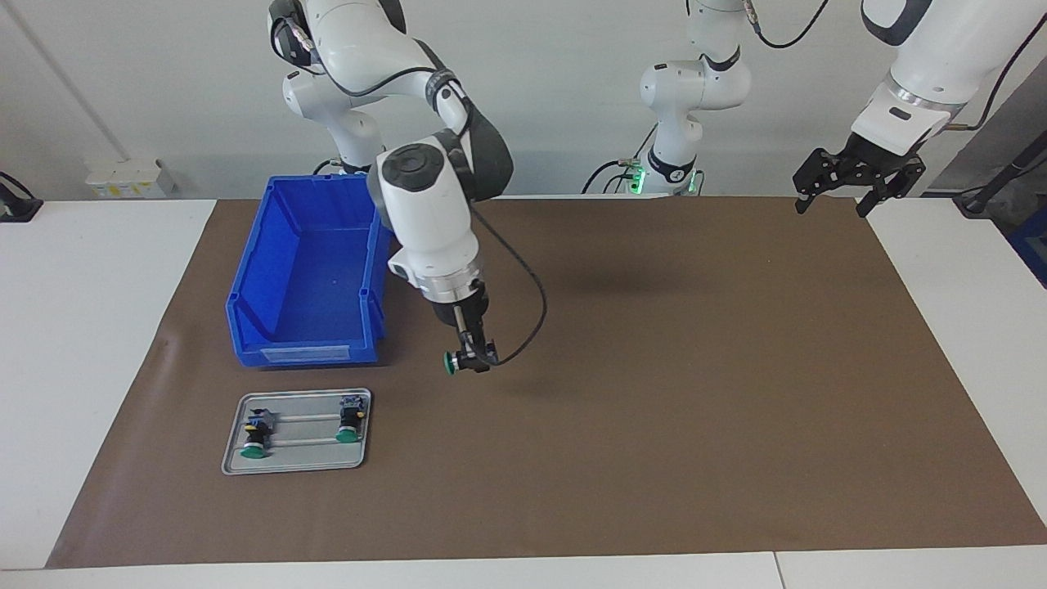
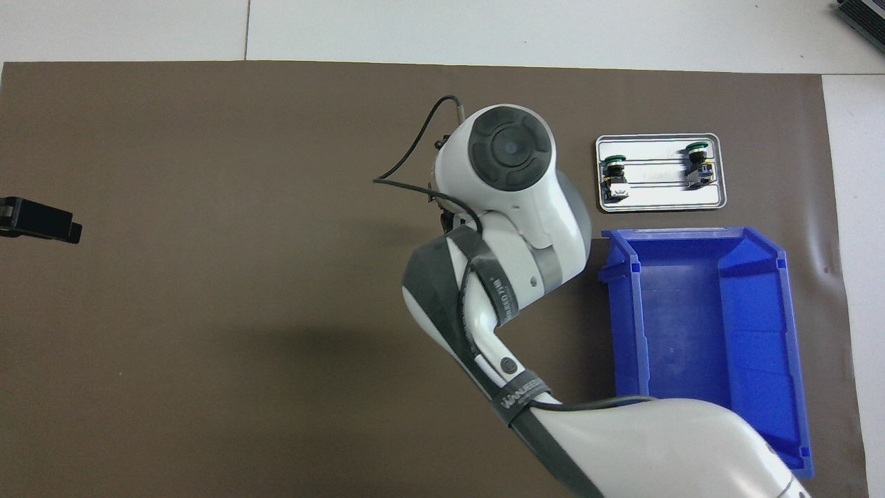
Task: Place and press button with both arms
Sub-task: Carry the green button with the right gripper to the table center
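My right gripper (image 1: 471, 361) hangs over the brown mat beside the blue bin, shut on a button (image 1: 451, 361) whose green cap points sideways toward the right arm's end of the table. In the overhead view the arm's own wrist hides this gripper and the held button. Two more buttons (image 1: 256, 438) (image 1: 350, 424) lie on the metal tray (image 1: 303, 456), also seen from overhead as buttons (image 2: 614, 176) (image 2: 697, 162) on the tray (image 2: 657, 197). My left gripper (image 1: 831, 204) waits open, raised over the middle of the mat's edge at the left arm's end; only its tip (image 2: 41, 223) shows from overhead.
A blue bin (image 1: 307, 270) (image 2: 705, 332) stands on the mat, nearer to the robots than the tray. The brown mat (image 1: 695, 393) covers most of the white table. A black cable loops from the right wrist.
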### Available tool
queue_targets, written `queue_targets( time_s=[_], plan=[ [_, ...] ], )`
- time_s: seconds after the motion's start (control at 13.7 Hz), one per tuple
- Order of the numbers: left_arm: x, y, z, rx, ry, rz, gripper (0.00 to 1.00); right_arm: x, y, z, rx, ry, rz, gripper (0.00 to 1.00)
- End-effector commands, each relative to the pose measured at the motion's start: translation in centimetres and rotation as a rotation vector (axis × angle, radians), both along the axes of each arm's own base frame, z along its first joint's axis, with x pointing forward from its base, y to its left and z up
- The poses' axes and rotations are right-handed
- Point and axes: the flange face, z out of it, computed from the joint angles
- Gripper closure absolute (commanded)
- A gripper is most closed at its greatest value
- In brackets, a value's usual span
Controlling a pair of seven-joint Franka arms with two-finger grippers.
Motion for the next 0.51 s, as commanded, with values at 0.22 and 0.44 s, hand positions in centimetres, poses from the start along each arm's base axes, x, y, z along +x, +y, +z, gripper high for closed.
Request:
queue_targets(
  time_s=[0.22,0.44],
  plan=[
    [-0.7,-1.3,0.1,0.002,0.012,-0.015,0.0,-5.7,8.5,-8.4,-0.095,-0.021,-0.062,1.0],
    [-0.5,-2.3,0.1,0.002,-0.003,-0.091,0.0,-7.4,8.8,-11.4,-0.088,-0.012,-0.084,1.0]
  ],
)
